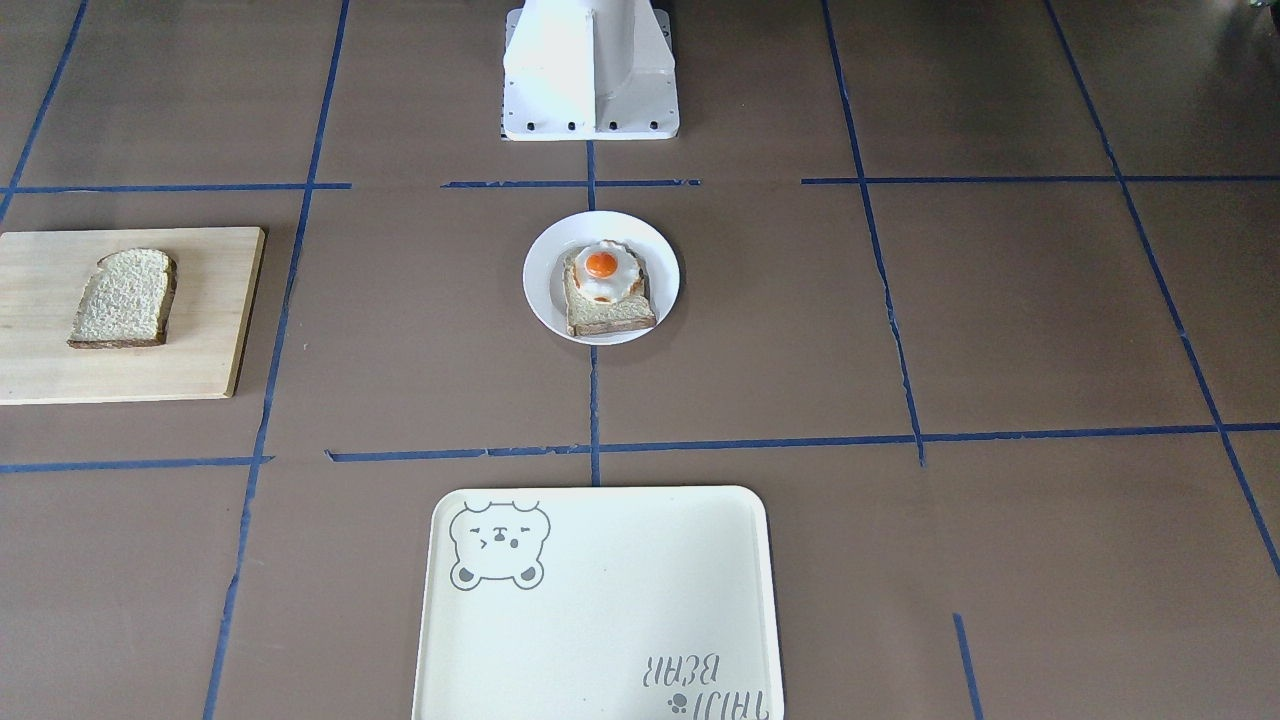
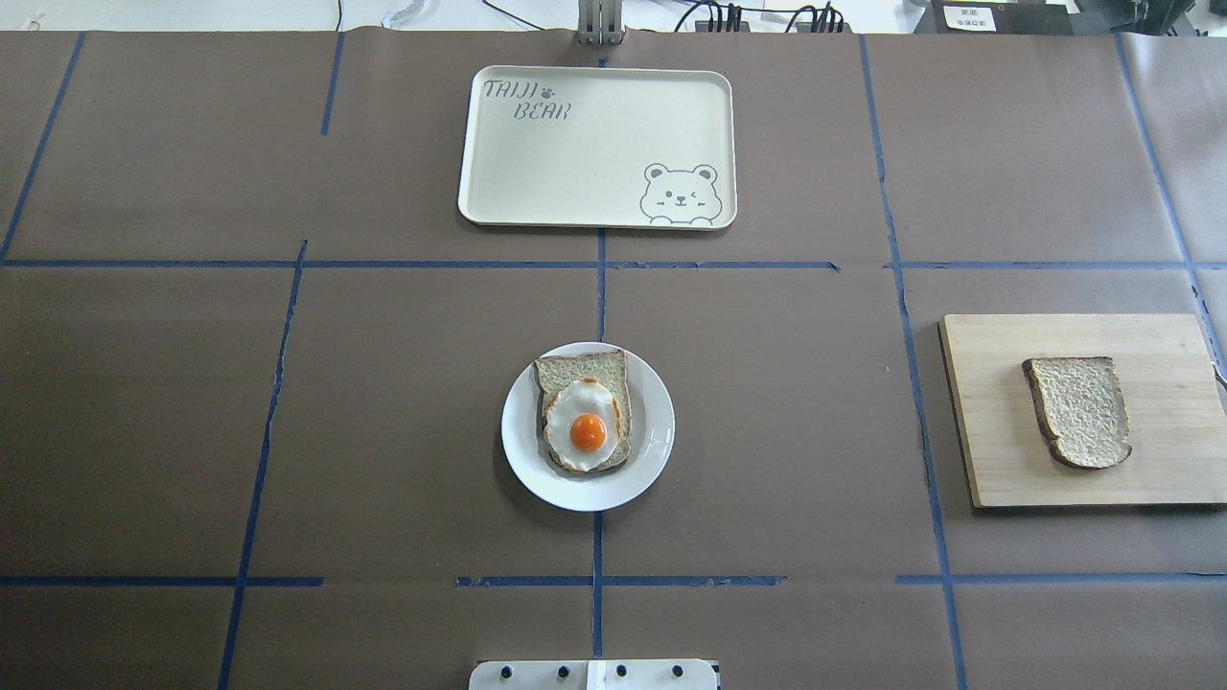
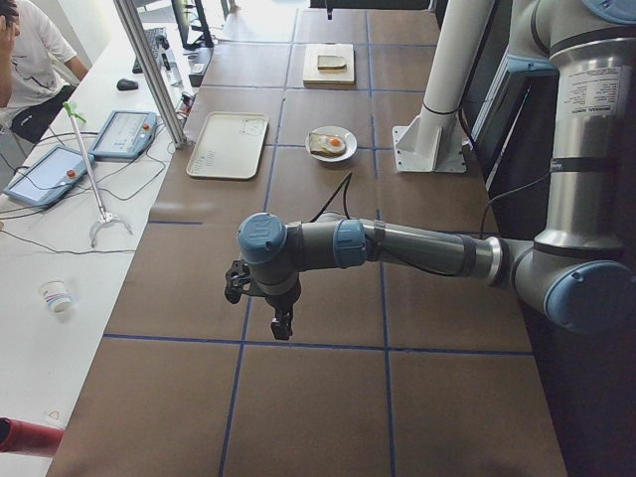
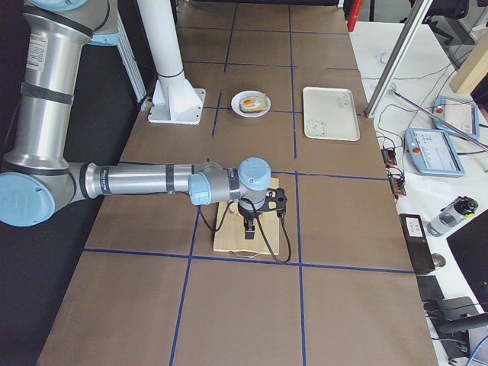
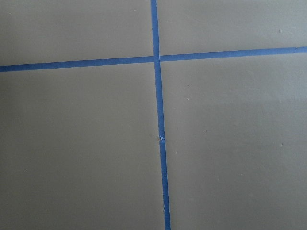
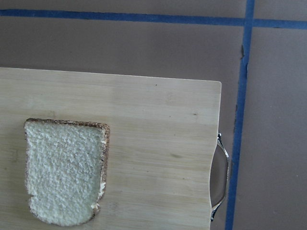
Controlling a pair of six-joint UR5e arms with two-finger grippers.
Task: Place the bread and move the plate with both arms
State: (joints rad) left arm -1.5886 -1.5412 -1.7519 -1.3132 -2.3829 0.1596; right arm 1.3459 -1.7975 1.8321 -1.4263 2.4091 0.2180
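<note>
The bread lies flat on a wooden cutting board at the table's right; it also shows in the right wrist view and the front view. The white plate sits mid-table in front of the base and holds a toast slice with a fried egg. The right gripper hangs above the board, seen in the exterior right view and at the top edge of the exterior left view. The left gripper hangs over bare table far to the left. I cannot tell whether either gripper is open or shut.
A cream tray with a bear drawing lies on the far side of the plate. Blue tape lines cross the brown table. The white robot base stands behind the plate. An operator sits at a side bench.
</note>
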